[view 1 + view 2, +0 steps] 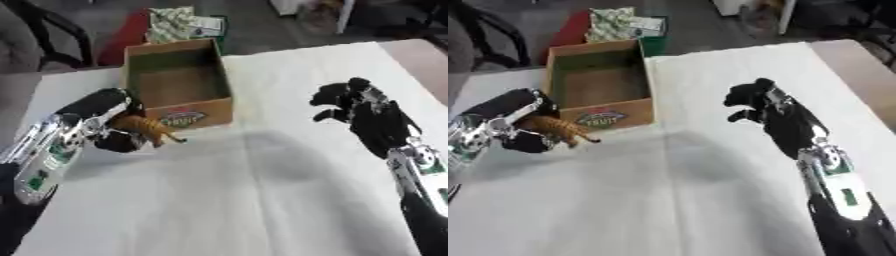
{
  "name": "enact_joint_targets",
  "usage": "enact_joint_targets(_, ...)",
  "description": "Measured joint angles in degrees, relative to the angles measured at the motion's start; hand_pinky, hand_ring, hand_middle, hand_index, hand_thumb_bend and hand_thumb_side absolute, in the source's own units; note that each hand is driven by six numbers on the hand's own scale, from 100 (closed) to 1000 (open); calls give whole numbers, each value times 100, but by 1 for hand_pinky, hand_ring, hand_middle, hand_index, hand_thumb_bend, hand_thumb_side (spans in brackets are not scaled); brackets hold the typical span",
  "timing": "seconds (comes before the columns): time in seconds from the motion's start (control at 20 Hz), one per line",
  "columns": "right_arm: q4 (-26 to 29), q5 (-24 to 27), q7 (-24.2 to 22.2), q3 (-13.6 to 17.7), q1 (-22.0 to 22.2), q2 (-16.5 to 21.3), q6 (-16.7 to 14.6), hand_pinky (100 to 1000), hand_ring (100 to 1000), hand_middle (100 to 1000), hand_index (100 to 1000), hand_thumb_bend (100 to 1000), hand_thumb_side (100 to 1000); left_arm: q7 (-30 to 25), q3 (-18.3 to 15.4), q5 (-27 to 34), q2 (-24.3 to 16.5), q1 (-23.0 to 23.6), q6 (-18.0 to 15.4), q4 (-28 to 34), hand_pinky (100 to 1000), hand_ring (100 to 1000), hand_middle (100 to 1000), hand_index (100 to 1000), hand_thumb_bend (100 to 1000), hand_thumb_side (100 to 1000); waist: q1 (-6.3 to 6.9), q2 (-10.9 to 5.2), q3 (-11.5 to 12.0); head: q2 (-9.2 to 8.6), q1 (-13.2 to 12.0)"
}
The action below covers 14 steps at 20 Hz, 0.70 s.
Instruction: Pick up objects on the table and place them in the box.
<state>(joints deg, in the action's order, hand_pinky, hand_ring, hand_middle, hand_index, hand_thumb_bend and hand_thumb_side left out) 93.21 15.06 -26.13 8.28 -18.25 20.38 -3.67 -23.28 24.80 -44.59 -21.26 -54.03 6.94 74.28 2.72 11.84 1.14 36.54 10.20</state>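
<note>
Toy tiger [149, 127], long axis lower-right

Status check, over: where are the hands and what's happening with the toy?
Left hand shut on orange toy animal, just outside the box. Right hand curled, holding nothing. Box looks empty. Nothing in the way.

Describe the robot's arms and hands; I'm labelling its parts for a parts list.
Both hands, left hand and right hand, are black with silver joints. The forearms are shiny silver housings carrying green-and-white stickers, turning black toward the elbows.
</note>
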Motion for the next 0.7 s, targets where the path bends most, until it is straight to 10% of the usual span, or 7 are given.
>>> enact_joint_targets(0.7,-1,-8,-169,-184,-280,0,-25,652,791,694,774,100,945,991,-758,-1209,314,-499,240,-983,542,498,385,619,100,246,39,157,-651,-229,-202)
